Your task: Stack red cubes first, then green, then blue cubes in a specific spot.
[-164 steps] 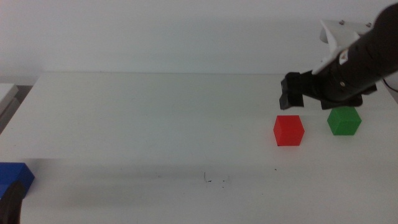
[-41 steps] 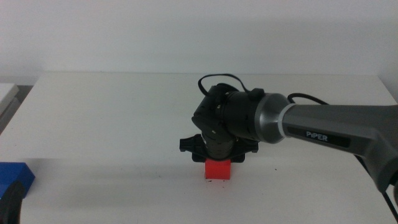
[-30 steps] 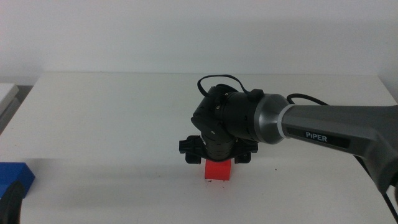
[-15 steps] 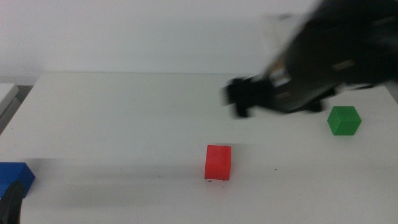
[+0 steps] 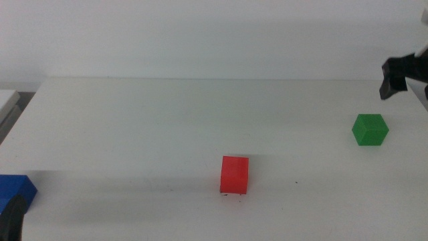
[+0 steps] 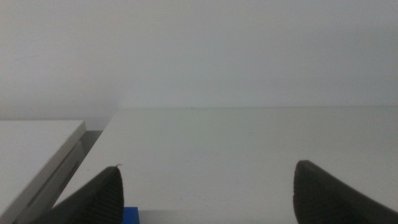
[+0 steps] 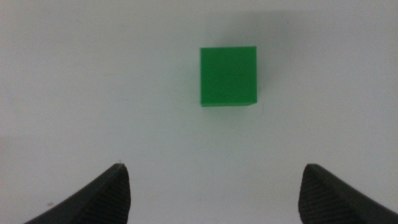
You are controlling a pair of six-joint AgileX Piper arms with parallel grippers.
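- The red cube [image 5: 235, 175] stands alone on the white counter [image 5: 134, 127], near its front middle, with no tool touching it; at its base a few faint black scribble marks [image 5: 231, 195] show on the counter surface, so it sits on the marked spot; a lone dark speck lies on the counter off to its right.
- The green cube [image 5: 370, 129] rests flat on the counter well to the right of the red cube and farther back; the two are well apart; the right wrist view shows the same green cube [image 7: 228, 77] from above, square on and with bare counter all round it.
- The right tool [image 7: 214, 190] hangs above the counter with its two dark jaws spread wide and nothing between them; the green cube lies ahead of the jaws, not between them; in the middle view only a dark part of this arm [image 5: 400, 72] shows at the right edge, above and behind the green cube.
- The blue cube [image 5: 15, 187] sits at the front left corner of the counter, partly cut by the picture edge; a sliver of its blue [image 6: 131, 215] shows in the left wrist view, close by one jaw.
- The left tool [image 6: 208, 193] waits raised at the front left, just beside the blue cube; its jaws stand wide apart and empty.
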